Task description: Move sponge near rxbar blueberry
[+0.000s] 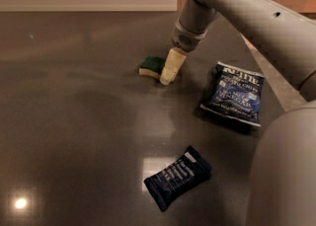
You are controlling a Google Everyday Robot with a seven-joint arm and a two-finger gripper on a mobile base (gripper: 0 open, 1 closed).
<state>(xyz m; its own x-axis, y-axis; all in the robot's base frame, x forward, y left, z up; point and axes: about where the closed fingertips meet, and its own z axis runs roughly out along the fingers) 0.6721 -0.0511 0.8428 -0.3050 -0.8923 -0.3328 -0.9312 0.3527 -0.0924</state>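
Sponge: the sponge point(150, 65) lies flat at the far centre of the bench point(74, 121), green side up. Its right end is hidden behind the gripper.
Gripper: the gripper point(167, 76) is down at the sponge's right end, touching it or just beside it. I cannot tell whether it is released or clenched on the sponge.
Rxbar blueberry: the rxbar blueberry point(177, 177) lies slantwise at the near centre, well apart from the sponge.
Chip bag: the chip bag point(233, 93) is to the right, clear of both.
Done: probably only the approach, as the sponge sits far from the bar.
Left: take hold of the sponge, bring it nearward, and set it beside the bar.
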